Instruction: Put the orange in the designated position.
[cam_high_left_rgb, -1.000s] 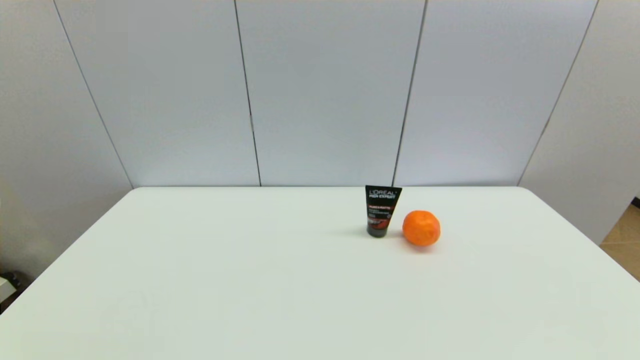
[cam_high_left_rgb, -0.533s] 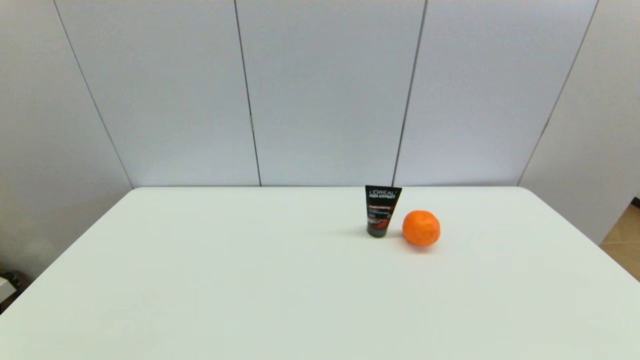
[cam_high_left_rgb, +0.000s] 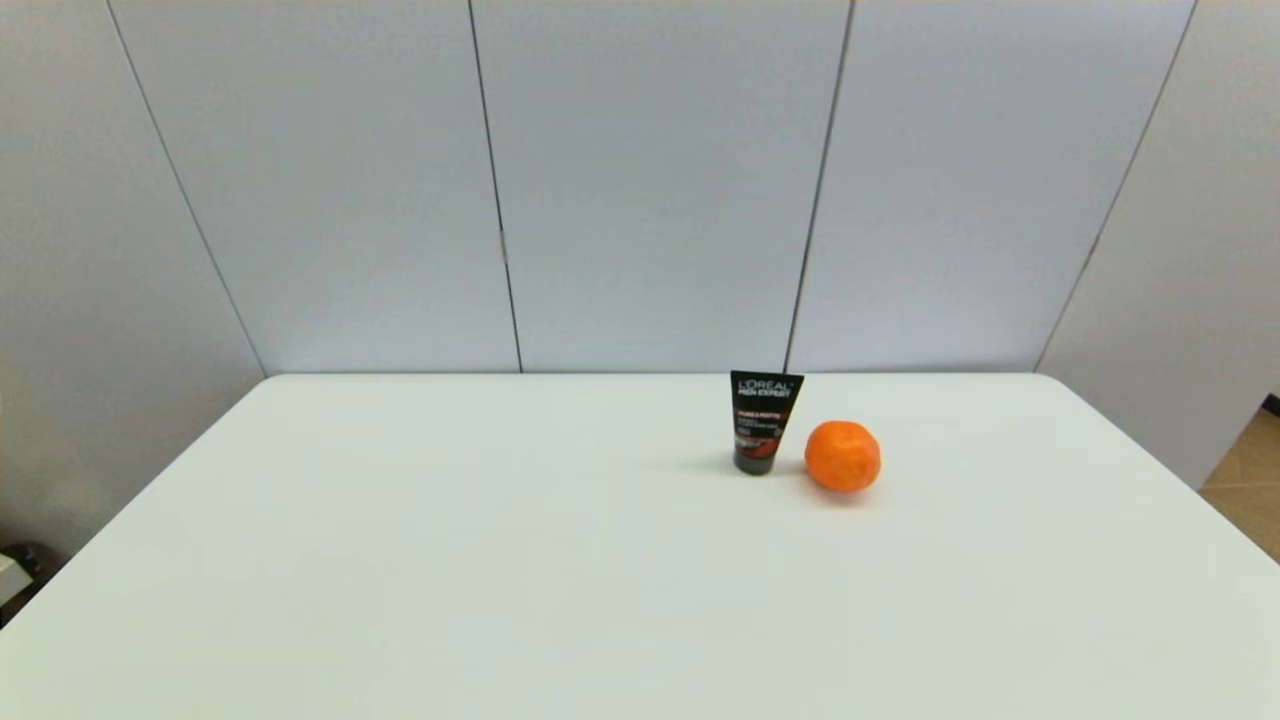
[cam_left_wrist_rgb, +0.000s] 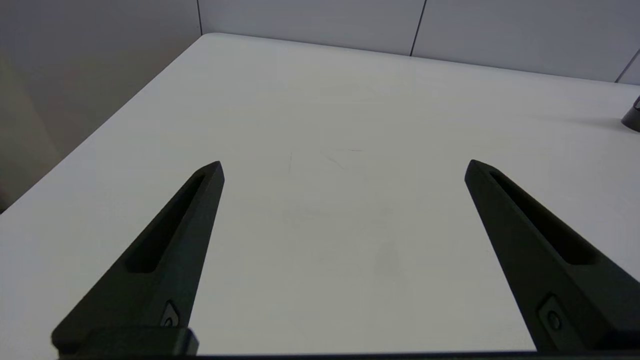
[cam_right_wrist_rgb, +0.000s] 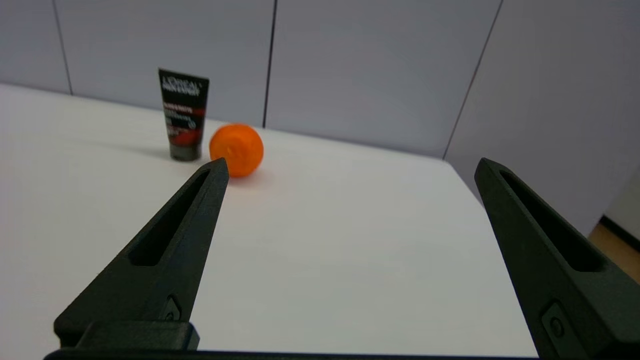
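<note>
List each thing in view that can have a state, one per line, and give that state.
orange: resting on the table, ungrasped, just right of the tube.
black tube: standing upright, cap down.
left claw: open, empty, above bare table.
right claw: open, empty, short of the orange.

The orange (cam_high_left_rgb: 842, 456) rests on the table (cam_high_left_rgb: 500, 560), right of centre toward the far edge — just beside the upright tube (cam_high_left_rgb: 764, 422), on the tube's right and slightly nearer the robot. The left gripper (cam_left_wrist_rgb: 344, 165) is over the table's left part, well apart from both items — the right gripper (cam_right_wrist_rgb: 351, 165) is near the right side, short of the orange.
</note>
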